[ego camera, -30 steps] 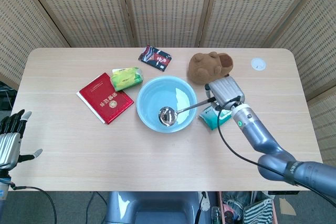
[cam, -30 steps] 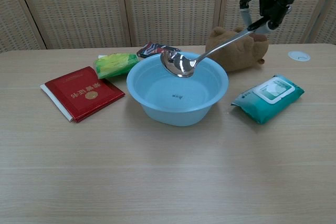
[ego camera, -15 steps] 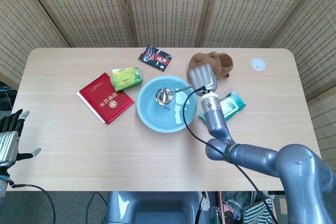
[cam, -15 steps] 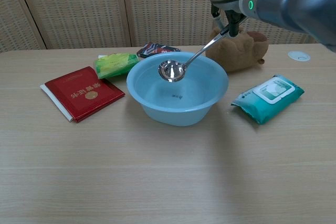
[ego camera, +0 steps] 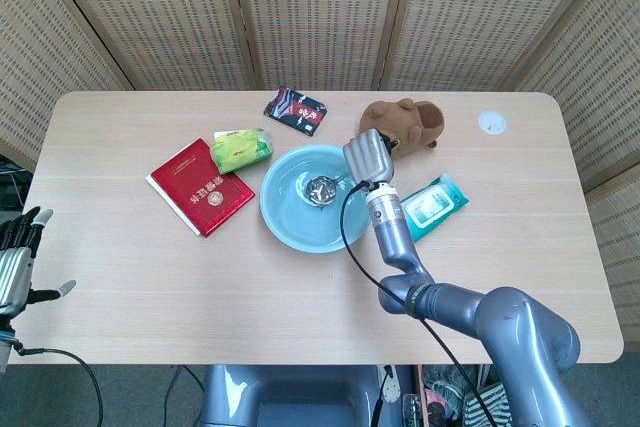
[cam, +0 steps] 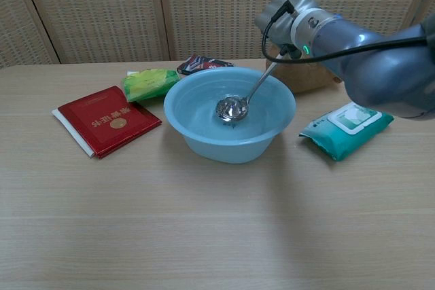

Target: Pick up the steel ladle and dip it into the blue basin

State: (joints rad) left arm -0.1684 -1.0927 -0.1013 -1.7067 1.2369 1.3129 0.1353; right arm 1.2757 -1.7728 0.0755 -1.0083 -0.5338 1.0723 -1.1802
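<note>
Just one ladle [cam: 233, 107], one basin [cam: 204, 142]

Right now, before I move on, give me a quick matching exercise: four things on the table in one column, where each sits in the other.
Things:
1. ladle
2. red booklet
3. wipes pack
4. brown plush toy

Places:
A. right of the basin
B. bowl end down inside the basin
C. behind the basin, near the far edge
D. left of the basin

Pairs: 1-B, 2-D, 3-A, 4-C
</note>
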